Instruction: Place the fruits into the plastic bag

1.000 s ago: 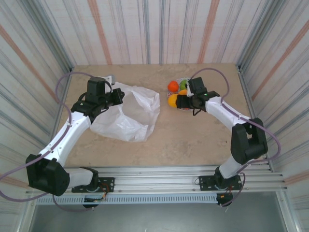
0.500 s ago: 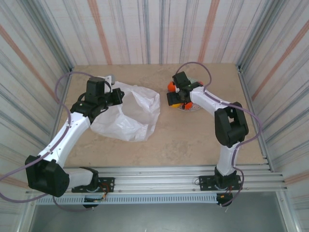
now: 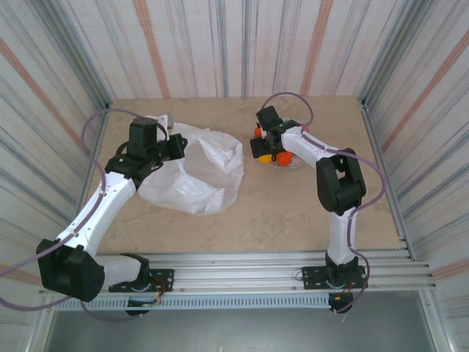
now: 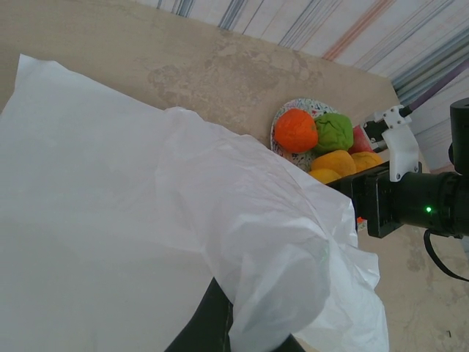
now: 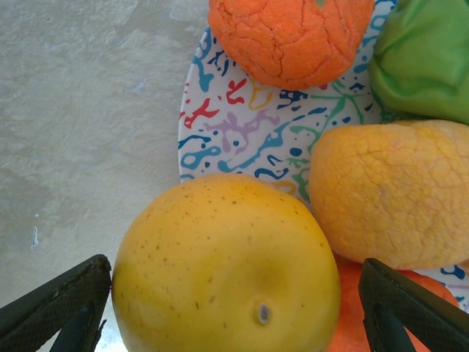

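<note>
The fruits lie piled on a speckled plate: an orange one, a green one, a wrinkled yellow-orange one and a smooth yellow one. My right gripper is open and straddles the yellow fruit; its left finger is at the fruit's side, and the right one stands a little off. From above, the right gripper is at the plate's left edge. The plastic bag lies crumpled left of centre. My left gripper is shut on its upper edge, and the bag's film drapes over the fingers.
Striped walls close in the table on three sides. Bare tabletop stretches between the bag and the plate and toward the near rail. The right arm's elbow stands tall, right of the plate.
The right arm has swung in over the plate, and its gripper now sits around the yellow fruit at the plate's left edge. The left arm and the bag have held still.
</note>
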Controlling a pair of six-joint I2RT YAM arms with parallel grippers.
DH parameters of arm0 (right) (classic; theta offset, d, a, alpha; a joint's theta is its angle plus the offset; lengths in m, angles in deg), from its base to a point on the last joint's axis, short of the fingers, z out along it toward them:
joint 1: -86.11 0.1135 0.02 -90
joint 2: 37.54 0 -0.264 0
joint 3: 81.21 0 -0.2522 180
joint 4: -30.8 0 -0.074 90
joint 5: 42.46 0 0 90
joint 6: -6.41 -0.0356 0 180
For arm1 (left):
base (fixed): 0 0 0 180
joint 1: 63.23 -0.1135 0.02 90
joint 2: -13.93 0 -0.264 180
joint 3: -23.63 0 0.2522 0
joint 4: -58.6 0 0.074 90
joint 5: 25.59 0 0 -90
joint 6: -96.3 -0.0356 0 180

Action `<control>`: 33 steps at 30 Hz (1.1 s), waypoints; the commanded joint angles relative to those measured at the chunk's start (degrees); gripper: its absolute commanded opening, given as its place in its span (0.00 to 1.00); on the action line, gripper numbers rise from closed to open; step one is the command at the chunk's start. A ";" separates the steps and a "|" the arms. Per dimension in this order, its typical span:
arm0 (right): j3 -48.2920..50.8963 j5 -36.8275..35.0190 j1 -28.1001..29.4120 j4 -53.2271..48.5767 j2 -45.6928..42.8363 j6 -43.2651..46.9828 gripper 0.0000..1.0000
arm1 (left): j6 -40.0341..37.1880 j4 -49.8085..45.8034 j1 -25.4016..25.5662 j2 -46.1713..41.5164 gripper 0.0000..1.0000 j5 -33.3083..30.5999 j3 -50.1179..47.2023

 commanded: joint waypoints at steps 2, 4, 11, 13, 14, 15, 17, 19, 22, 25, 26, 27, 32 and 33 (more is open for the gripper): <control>-2.20 0.46 0.52 -2.29 1.91 1.38 0.88 | -1.09 0.65 -0.39 -1.24 0.00 1.08 -0.72; -2.48 0.67 0.50 -2.31 2.37 1.43 0.87 | -1.08 0.74 -0.38 -1.19 0.00 1.17 -0.89; -2.91 1.52 0.50 -2.07 3.29 1.32 0.83 | -1.23 1.01 -0.46 -1.02 0.00 0.99 -1.15; -2.91 1.70 0.59 -1.87 3.50 1.29 0.83 | -1.20 1.10 -0.49 -0.97 0.00 0.99 -1.26; -2.95 1.69 0.54 -1.93 3.69 1.26 0.83 | -1.15 1.25 -0.51 -0.87 0.00 1.00 -1.31; -3.00 1.64 0.58 -1.94 3.84 1.25 0.84 | -1.15 1.40 -0.55 -0.85 0.00 1.00 -1.44; -3.02 1.55 0.60 -2.03 4.01 1.19 0.86 | -1.01 1.52 -0.53 -0.77 0.00 1.06 -1.55; -2.91 1.47 0.59 -2.07 3.86 1.24 0.87 | -0.99 1.60 -0.53 -0.70 0.00 1.09 -1.59; -2.91 1.30 0.60 -1.94 3.69 1.27 0.86 | -1.04 1.80 -0.49 -0.60 0.00 1.13 -1.85; -2.98 1.45 0.50 -1.85 3.51 1.43 0.87 | -0.98 1.96 -0.49 -0.53 0.00 1.18 -1.90; -3.00 1.54 0.50 -1.85 3.50 1.43 0.88 | -0.98 1.94 -0.51 -0.44 0.00 1.26 -1.99; -2.93 1.55 0.42 -1.78 3.51 1.41 0.87 | -0.98 1.97 -0.50 -0.41 0.00 1.21 -1.94; -2.91 2.76 0.32 -1.65 3.48 1.13 0.83 | -0.98 1.97 -0.49 -0.42 0.00 1.35 -2.21; -2.85 2.94 0.28 -1.59 3.13 1.04 0.82 | -0.90 1.90 -0.48 -0.42 0.00 1.43 -2.19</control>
